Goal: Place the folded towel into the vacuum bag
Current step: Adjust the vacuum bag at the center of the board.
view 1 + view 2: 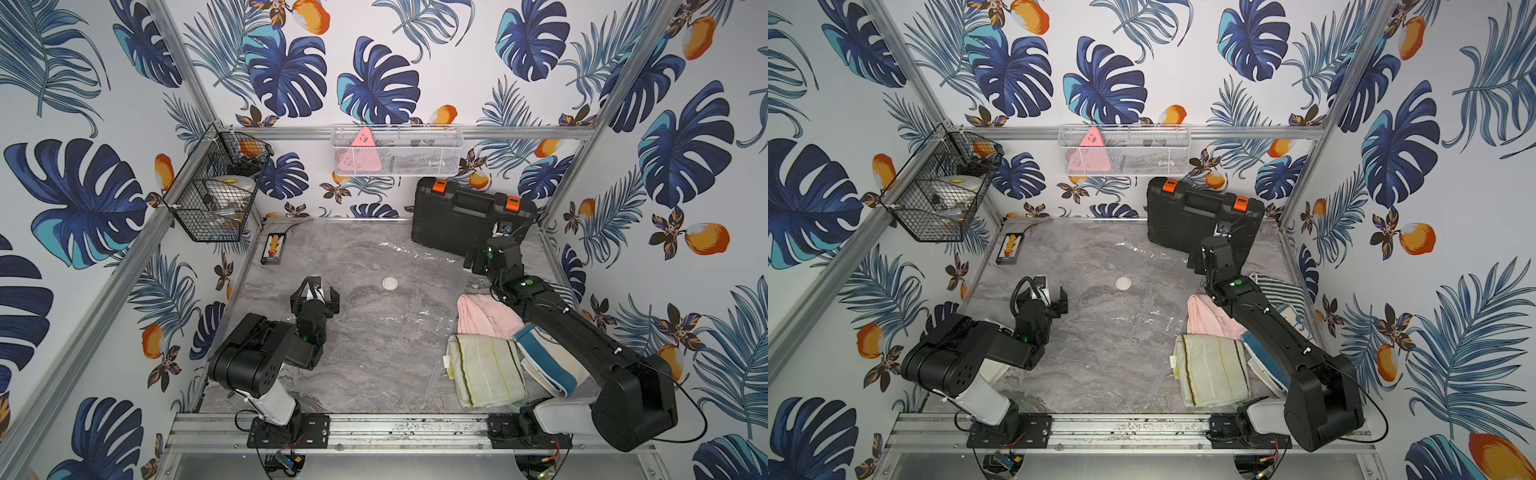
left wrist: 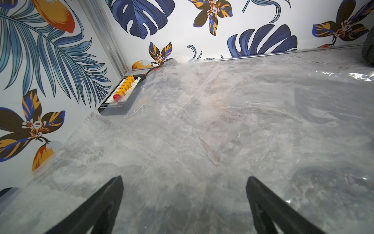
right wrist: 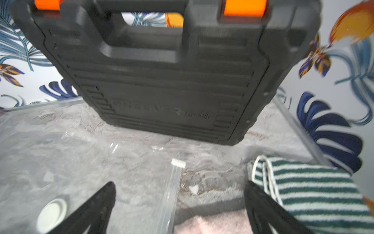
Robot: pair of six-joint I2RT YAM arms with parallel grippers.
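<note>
Extending forward from its base, the right arm reaches high over the table. The right gripper (image 1: 478,262) faces the black tool case (image 1: 465,216), jaws wide apart and empty. The zip strip (image 3: 173,182) of the vacuum bag (image 1: 374,324) runs below the gap between its fingers. The pink folded towel (image 1: 484,316) lies under the wrist, outside the bag. The cream folded towel (image 1: 486,370) lies beside the forearm. The left arm is folded at the elbow. The left gripper (image 1: 314,293), wide open and empty, hangs just above the flat bag. The white valve cap (image 1: 390,283) lies between both grippers.
</note>
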